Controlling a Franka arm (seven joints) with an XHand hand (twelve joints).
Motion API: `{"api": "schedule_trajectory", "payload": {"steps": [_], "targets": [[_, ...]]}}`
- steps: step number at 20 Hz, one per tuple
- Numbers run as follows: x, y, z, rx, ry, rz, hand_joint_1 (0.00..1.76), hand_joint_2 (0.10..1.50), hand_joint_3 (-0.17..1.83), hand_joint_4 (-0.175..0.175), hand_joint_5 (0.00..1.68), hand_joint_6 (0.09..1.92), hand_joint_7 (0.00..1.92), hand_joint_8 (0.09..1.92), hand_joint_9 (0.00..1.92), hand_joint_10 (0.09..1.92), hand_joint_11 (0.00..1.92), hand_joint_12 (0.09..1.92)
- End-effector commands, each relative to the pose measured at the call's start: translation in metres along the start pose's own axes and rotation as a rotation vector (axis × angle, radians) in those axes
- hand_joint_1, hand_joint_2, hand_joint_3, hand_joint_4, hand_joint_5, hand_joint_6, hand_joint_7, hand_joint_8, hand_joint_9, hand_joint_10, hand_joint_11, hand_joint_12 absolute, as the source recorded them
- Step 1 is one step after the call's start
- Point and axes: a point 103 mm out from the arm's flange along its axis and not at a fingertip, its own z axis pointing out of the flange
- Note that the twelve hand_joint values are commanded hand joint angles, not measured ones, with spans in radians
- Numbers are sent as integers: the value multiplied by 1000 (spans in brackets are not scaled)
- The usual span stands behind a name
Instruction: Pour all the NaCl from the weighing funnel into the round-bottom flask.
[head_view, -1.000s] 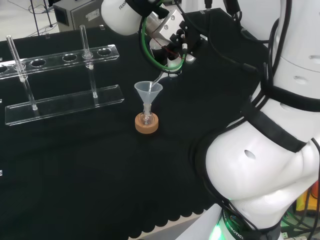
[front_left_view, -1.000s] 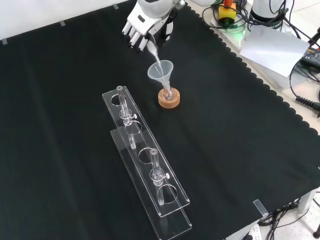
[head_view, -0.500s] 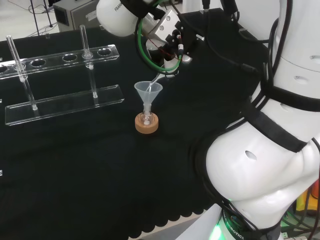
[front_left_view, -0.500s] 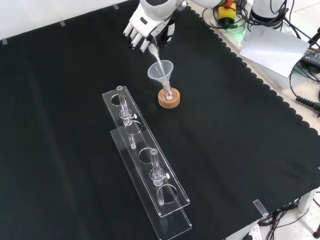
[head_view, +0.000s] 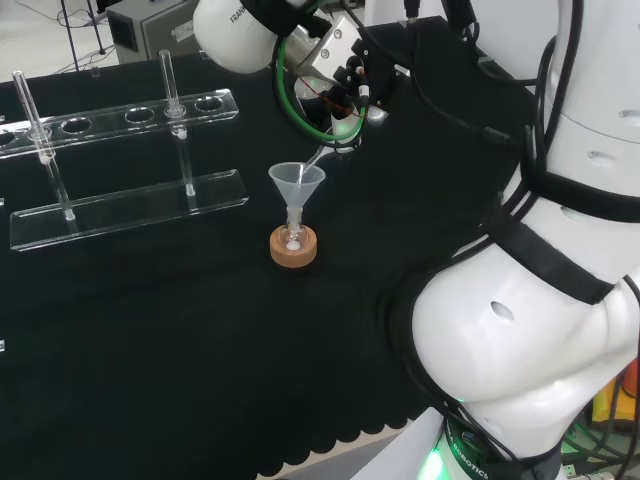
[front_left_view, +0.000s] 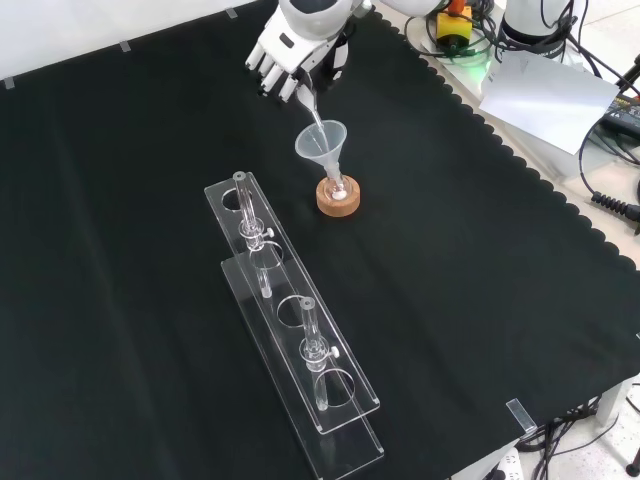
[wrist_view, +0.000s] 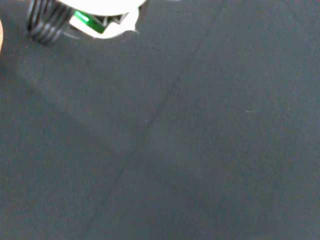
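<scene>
**Weighing funnel tipped into the funnel on the flask**

The hand (front_left_view: 288, 62) hangs above the table (front_left_view: 480, 260), near the top of the front view, with its fingers (front_left_view: 272, 72) curled round the weighing funnel (front_left_view: 310, 108). That clear piece slants downward from the hand, and its narrow tip reaches into the mouth of a cone-shaped plastic funnel (front_left_view: 322, 142). In the head view the same slim spout (head_view: 316, 157) meets the funnel's rim (head_view: 297, 178) from the right.

The funnel stands upright with its stem in the neck of the round-bottom flask (front_left_view: 338, 191), which sits in a cork ring (front_left_view: 338, 199) on the black cloth. A little white shows at the foot of the stem inside the ring; whether more powder is in the weighing funnel cannot be told.

Left of the flask in the head view stands a clear plastic rack (head_view: 125, 155) with two upright glass tubes (head_view: 172, 95). In the front view the rack (front_left_view: 295, 340) lies nearer the camera, apart from the cork ring.
</scene>
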Motion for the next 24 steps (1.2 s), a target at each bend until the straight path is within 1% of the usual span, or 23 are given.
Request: {"api": "schedule_trajectory", "payload": {"steps": [1, 6, 12, 19, 24], "targets": [[-1, -1, 0, 9, -11, 2, 1097, 649, 778, 175, 1146, 949, 537, 674, 873, 473, 611, 1198], [0, -2, -1, 10, -34, 10, 1097, 650, 777, 175, 1145, 950, 532, 673, 870, 473, 609, 1198], [5, -2, -6, 9, -62, 6, 1096, 652, 776, 175, 1143, 952, 530, 673, 867, 473, 608, 1198], [10, -2, -12, 21, -100, 4, 1095, 653, 774, 175, 1142, 954, 530, 674, 866, 474, 608, 1198], [10, -2, -14, 36, -114, 12, 1095, 654, 773, 175, 1141, 955, 529, 674, 864, 475, 608, 1198]]}}
